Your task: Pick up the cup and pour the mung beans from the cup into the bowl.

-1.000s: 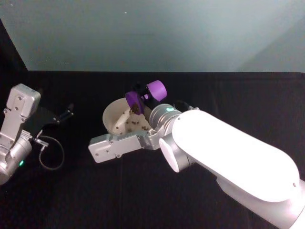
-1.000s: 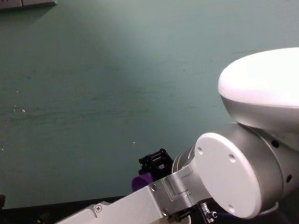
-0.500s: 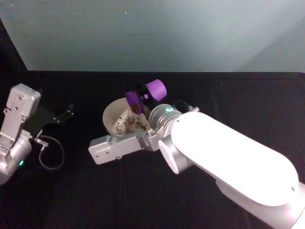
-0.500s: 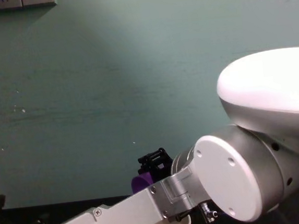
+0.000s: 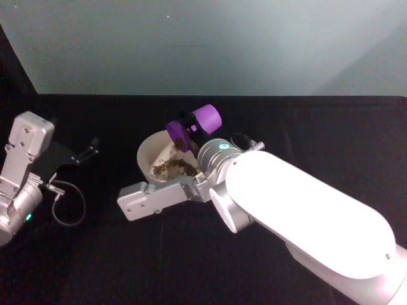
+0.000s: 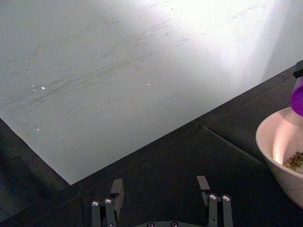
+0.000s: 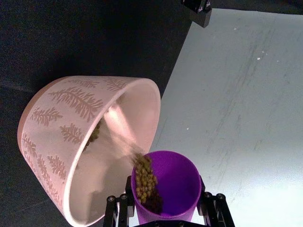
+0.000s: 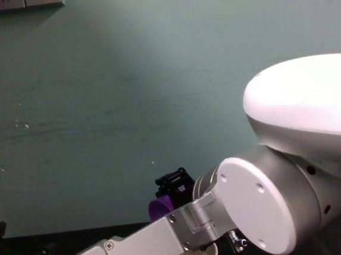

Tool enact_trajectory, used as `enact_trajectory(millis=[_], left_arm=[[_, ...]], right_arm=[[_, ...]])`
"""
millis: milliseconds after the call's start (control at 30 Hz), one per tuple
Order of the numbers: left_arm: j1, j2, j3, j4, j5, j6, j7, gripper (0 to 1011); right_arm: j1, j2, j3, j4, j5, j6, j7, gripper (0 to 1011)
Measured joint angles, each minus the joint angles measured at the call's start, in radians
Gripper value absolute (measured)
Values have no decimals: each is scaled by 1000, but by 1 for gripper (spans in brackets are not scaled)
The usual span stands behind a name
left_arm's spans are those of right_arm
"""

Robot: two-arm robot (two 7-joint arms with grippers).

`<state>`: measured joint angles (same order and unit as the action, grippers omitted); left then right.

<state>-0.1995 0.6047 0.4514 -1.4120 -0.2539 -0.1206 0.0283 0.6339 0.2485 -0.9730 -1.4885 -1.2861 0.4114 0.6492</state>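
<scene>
Right gripper (image 7: pixel 165 210) tilts cup (image 7: pixel 177 182), beans (image 7: pixel 144 177) seemingly streaming into bowl (image 7: pixel 52 118).

The right tool (image 5: pixel 190 122) grips the purple cup (image 5: pixel 206 118), tipped mouth-down over the far rim of the cream bowl (image 5: pixel 144 154) near the middle of the black table (image 5: pixel 305 127). Mung beans (image 5: pixel 173 168) fall from the cup onto a pile inside the bowl. The left tool (image 5: pixel 88 151) rests near the table's left edge.
</scene>
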Motion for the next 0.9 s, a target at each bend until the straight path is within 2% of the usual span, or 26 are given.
enact_trajectory(millis=[600, 900], left_arm=[[0, 0, 0, 0, 0, 0, 0, 1000], [0, 0, 0, 0, 0, 0, 0, 1000]], right_arm=[[-20, -6, 14, -1, -60, -26, -10, 721], [-28, -2, 9, -7, -115, -38, -18, 721]])
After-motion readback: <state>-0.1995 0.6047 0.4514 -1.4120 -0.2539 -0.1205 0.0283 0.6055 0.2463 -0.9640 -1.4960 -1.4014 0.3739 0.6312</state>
